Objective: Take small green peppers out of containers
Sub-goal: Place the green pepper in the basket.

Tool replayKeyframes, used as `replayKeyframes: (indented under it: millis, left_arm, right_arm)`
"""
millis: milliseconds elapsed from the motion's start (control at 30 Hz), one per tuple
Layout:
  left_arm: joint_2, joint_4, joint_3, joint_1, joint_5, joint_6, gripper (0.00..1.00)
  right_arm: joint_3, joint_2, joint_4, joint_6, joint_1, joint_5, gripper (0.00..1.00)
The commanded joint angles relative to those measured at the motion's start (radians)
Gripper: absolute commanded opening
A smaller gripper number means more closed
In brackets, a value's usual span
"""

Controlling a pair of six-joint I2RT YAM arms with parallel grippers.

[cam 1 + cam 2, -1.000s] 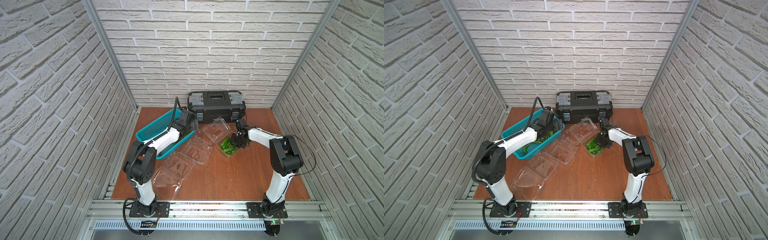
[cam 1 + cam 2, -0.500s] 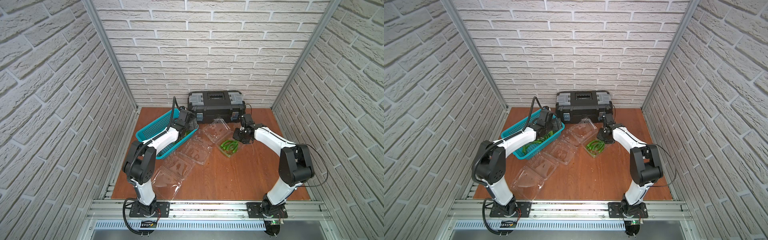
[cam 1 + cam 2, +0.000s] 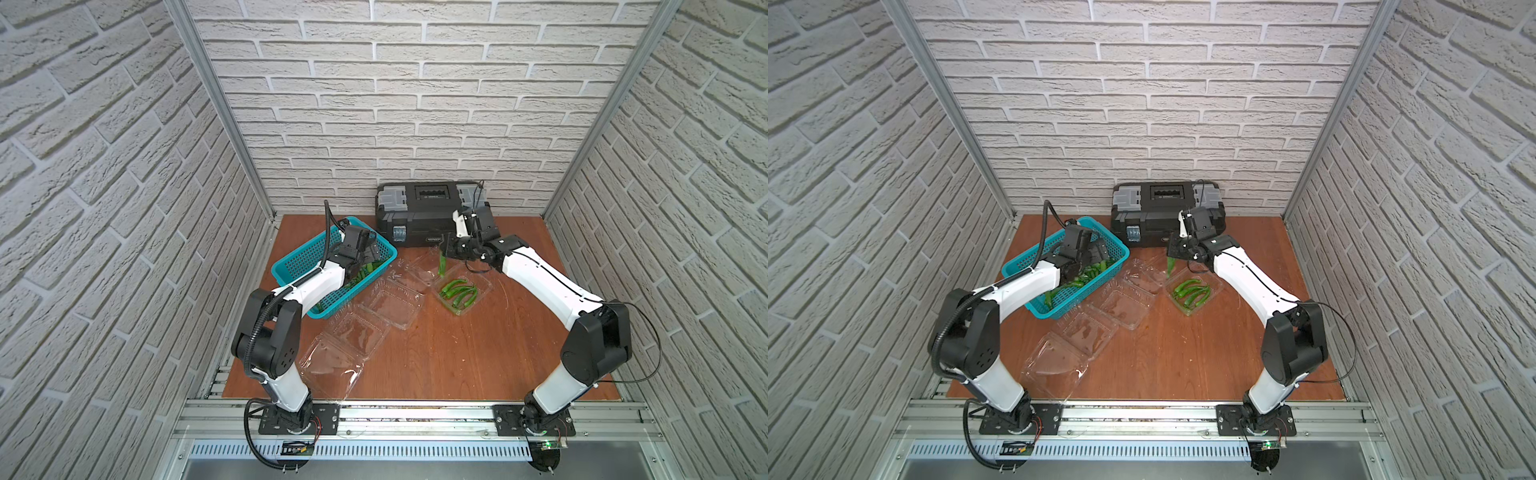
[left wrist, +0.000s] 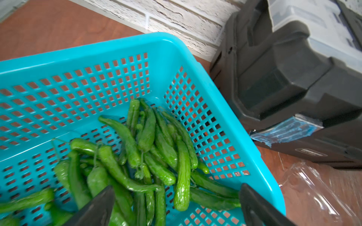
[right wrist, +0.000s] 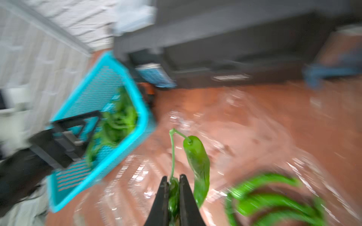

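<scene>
Brick walls enclose a wooden surface where the right end effector, clenched on two stem-tangled small green peppers, has lifted from the clear container just below, which still holds several, toward the teal basket beneath the released left end effector.

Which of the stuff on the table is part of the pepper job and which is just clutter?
In the job:
peppers in the open clear box; two stem-tangled peppers held by the right gripper
two empty clear boxes
teal basket, holding peppers, left gripper open over it

Clutter:
black toolbox
</scene>
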Motion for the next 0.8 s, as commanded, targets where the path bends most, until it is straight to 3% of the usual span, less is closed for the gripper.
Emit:
replayKeyframes:
  millis: [0,233,333,400,467,533,667,767]
  left_arm:
    - [-0.067,0.013,-0.035,0.012,-0.105,-0.034,0.98]
    - [-0.171,-0.050,-0.089,0.008,-0.322,-0.060,0.98]
    - [-0.191,-0.039,-0.097,0.001,-0.331,-0.030,0.98]
    - [-0.186,-0.027,-0.084,-0.013,-0.316,0.015,0.98]
    - [-0.169,0.002,-0.059,-0.036,-0.265,0.096,0.98]
    - [-0.135,0.044,-0.023,-0.061,-0.145,0.201,0.98]
    - [-0.009,0.022,0.125,-0.143,0.122,0.386,0.98]
    - [0.119,-0.077,0.282,-0.213,0.328,0.517,0.98]
  right_arm:
    - [0.089,0.066,0.151,-0.023,0.064,-0.178,0.03]
    - [0.416,0.407,0.267,0.119,0.140,-0.371,0.08]
    - [0.512,0.502,0.312,0.186,0.145,-0.393,0.29]
    - [0.529,0.499,0.307,0.178,0.141,-0.364,0.35]
    - [0.513,0.459,0.258,0.127,0.126,-0.317,0.36]
    - [0.445,0.390,0.227,0.096,0.099,-0.262,0.36]
    - [0.146,0.166,0.242,0.126,-0.004,-0.118,0.36]
    - [-0.057,0.008,0.151,0.151,-0.105,0.064,0.36]
